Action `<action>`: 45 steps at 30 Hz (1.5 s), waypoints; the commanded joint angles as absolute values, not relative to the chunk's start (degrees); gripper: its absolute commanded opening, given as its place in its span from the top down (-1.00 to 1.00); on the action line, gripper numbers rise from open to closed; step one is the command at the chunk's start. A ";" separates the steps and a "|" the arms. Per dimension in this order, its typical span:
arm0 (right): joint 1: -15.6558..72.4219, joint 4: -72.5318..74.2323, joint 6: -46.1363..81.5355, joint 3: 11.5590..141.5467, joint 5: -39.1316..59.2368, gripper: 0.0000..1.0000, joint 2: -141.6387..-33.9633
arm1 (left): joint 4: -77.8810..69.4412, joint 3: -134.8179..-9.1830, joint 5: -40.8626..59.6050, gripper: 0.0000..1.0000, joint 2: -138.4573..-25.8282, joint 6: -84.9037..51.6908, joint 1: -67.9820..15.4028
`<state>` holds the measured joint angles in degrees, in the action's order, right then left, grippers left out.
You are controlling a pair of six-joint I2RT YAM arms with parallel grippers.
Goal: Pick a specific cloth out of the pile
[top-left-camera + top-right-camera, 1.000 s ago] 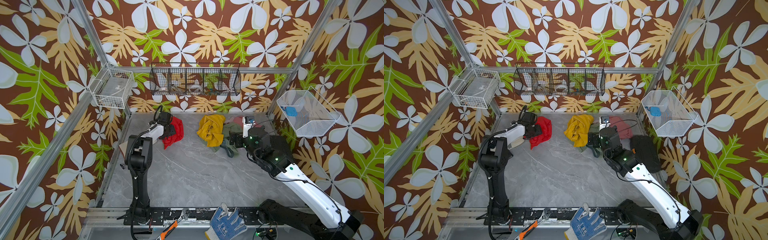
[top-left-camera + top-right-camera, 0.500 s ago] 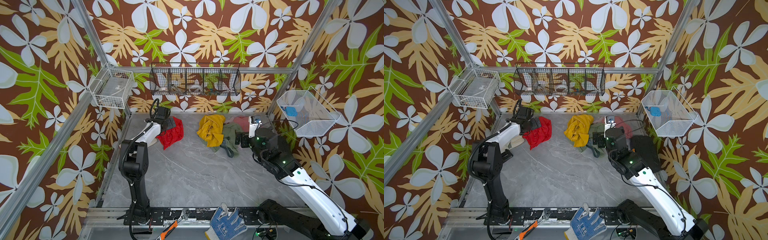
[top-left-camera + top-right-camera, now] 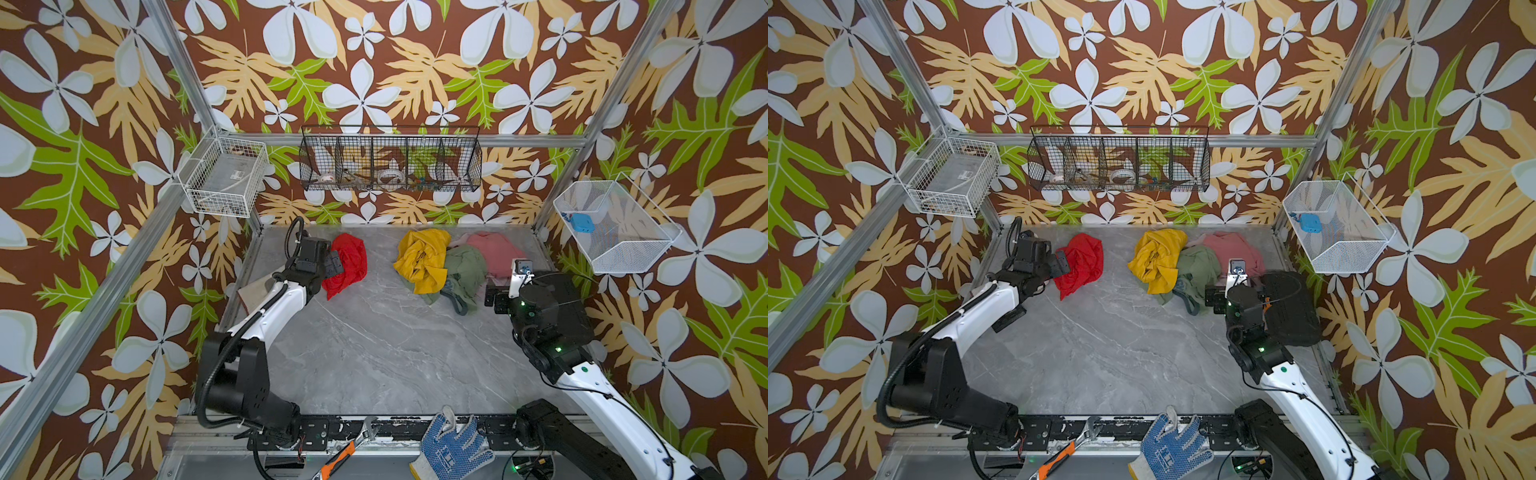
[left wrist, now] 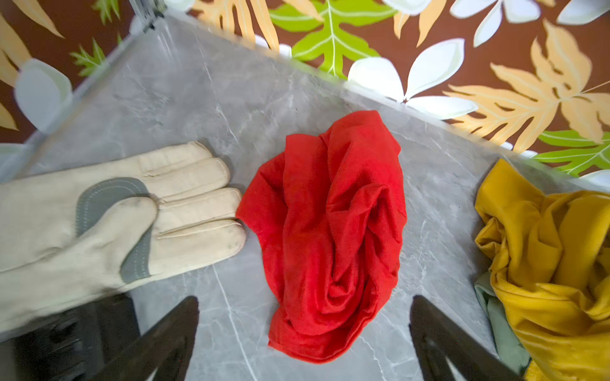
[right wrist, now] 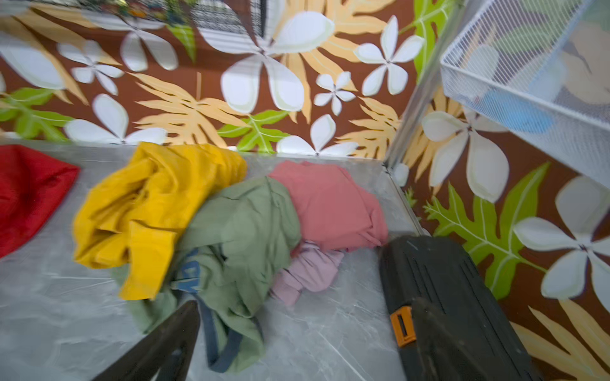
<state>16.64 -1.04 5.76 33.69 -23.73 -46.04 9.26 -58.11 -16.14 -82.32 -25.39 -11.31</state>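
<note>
**Jaws wide on both arms; red cloth lies apart from the pile**

In both top views the left jaws sit at the near-left edge of the bright red, thin, crumpled cloth. The right jaws are just beside the near-right side of the pile. The red cloth lies alone toward the back left of the grey marbled surface, with bare surface between it and the pile. The pile is a mustard-yellow cloth, an olive-green cloth and a dusty pink cloth, all touching. A black hard case lies beside the right arm. A blue-dotted white work glove and an orange-handled wrench lie on the front rail.

In the left wrist view the two dark fingers stand far apart and hold nothing. The near end of the red cloth lies between them and touches neither. A cream leather glove lies flat, its fingertips just beside the cloth's edge. The yellow cloth is well apart from the red one.

The right wrist view is blurred, but its fingers are spread wide and empty. The yellow cloth overlaps the green. The pink lies behind the green, with a paler pink piece tucked below it. Part of the red cloth shows to the left of the yellow, not touching it. The black case lies beside the pile.
</note>
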 commanded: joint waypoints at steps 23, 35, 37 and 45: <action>5.98 54.09 1.15 13.15 -16.93 -1.00 -70.59 | -21.65 -20.29 -33.64 -1.00 -53.77 -15.10 -11.46; 5.82 59.55 1.23 12.75 -15.75 -1.00 -76.50 | -24.87 -14.82 -36.41 -1.00 -47.74 -15.32 -11.39; 5.80 60.31 1.29 12.50 -15.64 -1.00 -77.31 | -25.41 -14.39 -36.39 -1.00 -47.63 -15.01 -11.43; 5.27 63.26 1.83 12.89 -15.31 -1.00 -82.18 | -34.25 -12.02 -36.31 -1.00 -49.92 -10.03 -11.43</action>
